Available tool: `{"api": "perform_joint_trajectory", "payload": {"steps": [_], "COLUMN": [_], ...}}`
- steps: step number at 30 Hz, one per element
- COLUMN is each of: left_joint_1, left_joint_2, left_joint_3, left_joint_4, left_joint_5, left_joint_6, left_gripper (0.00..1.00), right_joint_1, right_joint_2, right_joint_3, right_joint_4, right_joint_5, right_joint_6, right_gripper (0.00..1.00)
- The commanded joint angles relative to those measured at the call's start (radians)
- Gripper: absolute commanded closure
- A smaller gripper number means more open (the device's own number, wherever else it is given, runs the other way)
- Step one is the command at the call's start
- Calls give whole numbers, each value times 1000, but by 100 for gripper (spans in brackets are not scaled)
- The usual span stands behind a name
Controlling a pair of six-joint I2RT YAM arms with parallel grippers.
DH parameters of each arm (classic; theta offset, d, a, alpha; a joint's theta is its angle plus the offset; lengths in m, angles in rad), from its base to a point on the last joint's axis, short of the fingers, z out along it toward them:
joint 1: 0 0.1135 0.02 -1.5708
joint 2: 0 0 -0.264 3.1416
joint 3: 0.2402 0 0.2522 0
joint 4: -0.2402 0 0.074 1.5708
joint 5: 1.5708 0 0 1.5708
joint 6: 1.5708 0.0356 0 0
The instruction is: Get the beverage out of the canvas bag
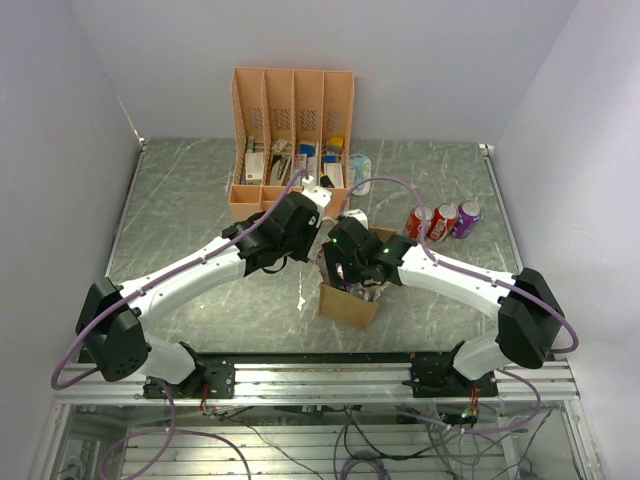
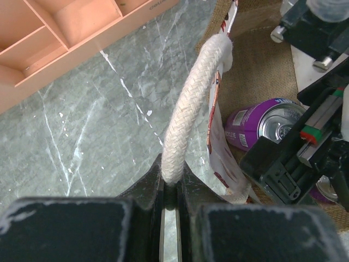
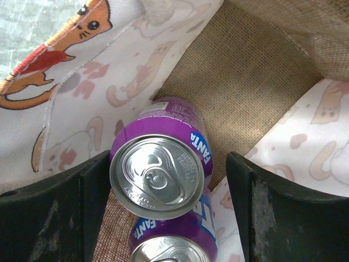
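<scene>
While the left gripper (image 2: 170, 183) pinches the bag's whitish rope handle (image 2: 191, 109) tight, the canvas bag (image 1: 347, 306) stands just toward 6 o'clock of the table's centre. Inside it, the right gripper (image 3: 163, 185) gapes wide around an upright purple Fanta can (image 3: 157, 177) that sits close against one finger. A second purple can (image 3: 174, 245) sits at 6 o'clock of the first.

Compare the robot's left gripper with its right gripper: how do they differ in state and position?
The left gripper has its jaws shut on the white rope handle; the right gripper has its jaws wide open. The left gripper grips at the top edge of the bag, while the right gripper sits inside the bag, jaws either side of a purple can. Both have black jaws and work on the same bag.
</scene>
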Motion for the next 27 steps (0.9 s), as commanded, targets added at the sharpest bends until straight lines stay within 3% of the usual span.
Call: {"api": "perform_joint_trajectory", "payload": {"steps": [1,12,17,19,24,27], "left_joint_1": [-4,-4,-4,-4,-4,-6], "left_joint_2": [4,10,12,12,16,18], "left_joint_3": [29,29,29,29,29,32], "left_joint_4": [-14,-15,-15,-16,-15,-18], "left_joint_5": [5,-1,2,3,4,3], "left_joint_6": [12,13,12,13,12,12], "left_gripper": [93,93,93,93,93,93], "right_joint_1": [3,3,3,3,3,3], "right_joint_2": [20,99,101,90,39,4], "right_joint_3": [-25,-35,-30,-24,0,14], "right_joint_4": [34,77,85,89,107,119], "right_joint_5": [45,27,15,7,-12,-10], "right_joint_6": [16,-1,-8,-15,-26,-24], "right_gripper": [20,28,38,46,78,89]}}
